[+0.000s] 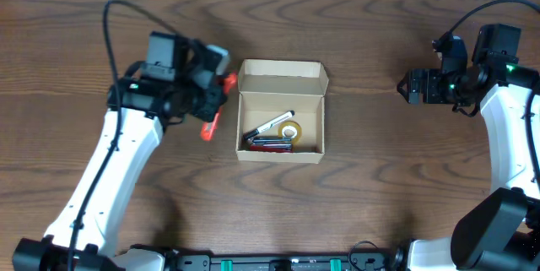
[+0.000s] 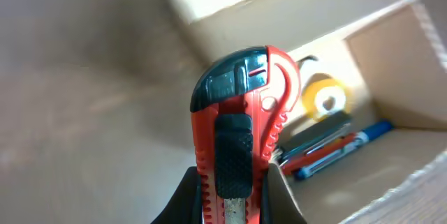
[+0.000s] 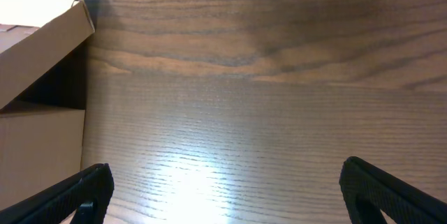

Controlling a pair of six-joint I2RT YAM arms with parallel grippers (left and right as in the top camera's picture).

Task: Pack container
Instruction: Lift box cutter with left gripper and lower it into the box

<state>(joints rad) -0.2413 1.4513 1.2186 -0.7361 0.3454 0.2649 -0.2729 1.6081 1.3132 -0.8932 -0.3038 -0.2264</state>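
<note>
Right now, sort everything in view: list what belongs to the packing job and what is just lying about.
Job: container, open; markers and yellow tape roll inside it; red utility knife, held by the left gripper beside the container.

Not in play: right gripper, open, apart from the container; wooden table.

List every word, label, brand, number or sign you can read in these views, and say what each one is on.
No text can be read in any view.
On the red box cutter: no brand or label shows.
On the markers: any print is too blurred to read.
On the tape roll and the cardboard container: plain, no marks visible.
</note>
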